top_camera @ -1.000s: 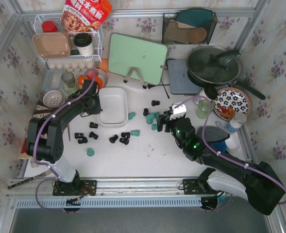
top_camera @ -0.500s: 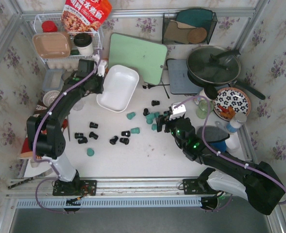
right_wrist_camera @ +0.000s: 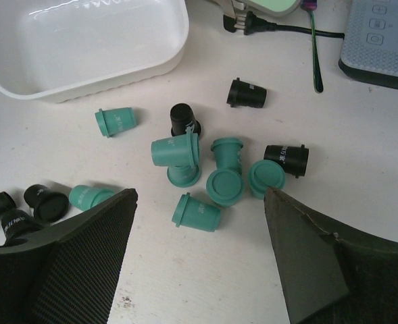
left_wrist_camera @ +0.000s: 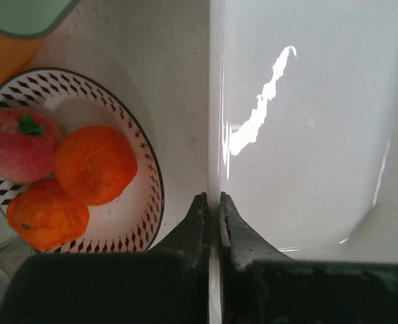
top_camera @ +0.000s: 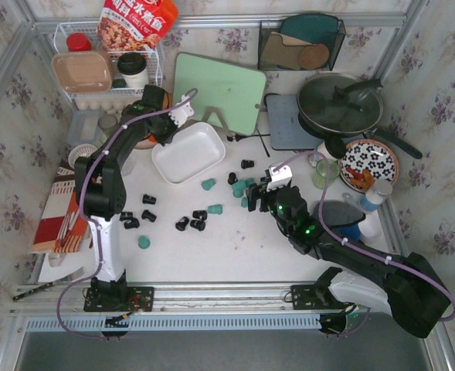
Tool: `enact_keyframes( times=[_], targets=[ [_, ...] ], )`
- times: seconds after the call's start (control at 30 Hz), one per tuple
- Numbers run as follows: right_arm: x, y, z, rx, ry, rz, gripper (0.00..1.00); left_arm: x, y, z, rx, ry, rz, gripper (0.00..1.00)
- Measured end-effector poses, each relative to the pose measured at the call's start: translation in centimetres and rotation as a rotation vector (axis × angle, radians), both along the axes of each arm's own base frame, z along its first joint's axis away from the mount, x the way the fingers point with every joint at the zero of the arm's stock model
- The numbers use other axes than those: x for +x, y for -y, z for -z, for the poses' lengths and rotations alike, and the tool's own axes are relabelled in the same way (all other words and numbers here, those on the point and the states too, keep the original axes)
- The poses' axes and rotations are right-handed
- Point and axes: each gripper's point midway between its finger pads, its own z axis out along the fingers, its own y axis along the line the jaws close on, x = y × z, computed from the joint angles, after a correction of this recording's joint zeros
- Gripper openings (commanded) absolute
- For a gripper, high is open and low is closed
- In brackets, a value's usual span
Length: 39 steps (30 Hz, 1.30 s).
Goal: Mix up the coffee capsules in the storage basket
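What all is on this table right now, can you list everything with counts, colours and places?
basket: one, white, empty, angled, left of centre.
capsules: roughly twenty, teal and black, loose on the table, none in the basket.
fruit bowl: one, black-and-white patterned, left of the basket, holding two oranges and one red fruit.
cutting board: one, pale green, propped at the back.
pan: one, dark, lidded, back right.
flowered plate: one, white and black, right side.
wire rack: one, white, back left, holding a tan tray.
left gripper: one, black, shut on the basket's rim.
right gripper: one, black, open above the teal cluster.
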Motion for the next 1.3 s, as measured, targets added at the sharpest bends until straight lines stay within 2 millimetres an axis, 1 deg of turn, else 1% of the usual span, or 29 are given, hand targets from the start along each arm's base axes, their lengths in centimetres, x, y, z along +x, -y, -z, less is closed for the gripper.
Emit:
enact_keyframes(
  times=[0.13, 0.17, 0.23, 0.27, 0.37, 0.4, 0.43, 0.47, 0.5, 0.53, 0.57, 0.67, 0.73, 0.83, 0.9, 0.97, 1.1, 1.2, 1.3],
  targets=[
    [0.2, -0.3, 0.6, -0.016, -0.020, -0.007, 0.83, 0.6, 0.5, 1.5, 0.012, -0.024, 0.013, 0.01],
    [0.2, -0.4, 0.7, -0.019, -0.023, -0.009, 0.84, 0.7, 0.8, 1.7, 0.013, -0.026, 0.019, 0.08],
    [0.2, -0.5, 0.9, -0.027, -0.031, -0.016, 0.84, 1.1, 1.4, 2.1, 0.014, -0.028, 0.027, 0.28],
    [0.2, -0.5, 1.1, -0.031, -0.035, -0.017, 0.84, 1.3, 1.7, 2.3, 0.015, -0.026, 0.032, 0.35],
    [0.2, -0.5, 1.3, -0.043, -0.038, -0.019, 0.85, 1.8, 1.9, 2.7, 0.023, -0.024, 0.021, 0.47],
    [0.1, -0.5, 1.4, -0.045, -0.040, -0.019, 0.85, 2.1, 1.8, 2.7, 0.027, -0.018, 0.009, 0.65],
    [0.1, -0.5, 1.4, -0.045, -0.040, -0.020, 0.85, 2.4, 1.5, 2.6, 0.040, -0.009, -0.013, 0.73],
    [0.1, -0.6, 1.4, -0.046, -0.040, -0.022, 0.85, 2.7, 1.2, 2.5, 0.048, 0.000, -0.034, 0.76],
    [0.2, -0.6, 1.5, -0.050, -0.041, -0.023, 0.85, 2.9, 1.1, 2.3, 0.047, 0.007, -0.051, 0.77],
    [0.2, -0.7, 1.5, -0.051, -0.042, -0.024, 0.85, 3.2, 0.9, 2.1, 0.043, 0.016, -0.073, 0.96],
    [0.1, -0.8, 1.5, -0.053, -0.043, -0.026, 0.85, 3.4, 0.8, 1.7, 0.041, 0.031, -0.089, 1.00],
    [0.1, -0.9, 1.5, -0.055, -0.042, -0.031, 0.85, 3.6, 1.1, -0.2, 0.020, 0.070, -0.125, 1.00],
    [0.1, -0.9, 1.5, -0.057, -0.040, -0.027, 0.85, 3.4, 1.7, -2.9, -0.015, 0.123, -0.152, 1.00],
    [0.0, -0.7, 1.5, -0.060, -0.034, -0.019, 0.85, 2.4, 2.3, -7.2, -0.084, 0.212, -0.198, 1.00],
    [0.0, -0.5, 1.6, -0.060, -0.030, -0.011, 0.85, 1.1, 2.5, -9.8, -0.132, 0.261, -0.231, 1.00],
    [-0.1, -0.3, 1.4, -0.057, -0.022, -0.003, 0.85, 0.0, 2.6, -11.9, -0.173, 0.304, -0.267, 1.00],
    [-0.2, -0.1, 1.1, -0.043, -0.005, 0.003, 0.85, -3.0, 1.7, -14.2, -0.224, 0.357, -0.366, 1.00],
    [-0.3, 0.0, 0.8, -0.030, 0.010, 0.005, 0.85, -6.0, 0.5, -15.4, -0.267, 0.371, -0.449, 1.00],
    [-0.3, 0.0, 0.5, -0.021, 0.021, 0.007, 0.85, -8.8, -1.3, -16.2, -0.317, 0.383, -0.545, 1.00]
  ],
)
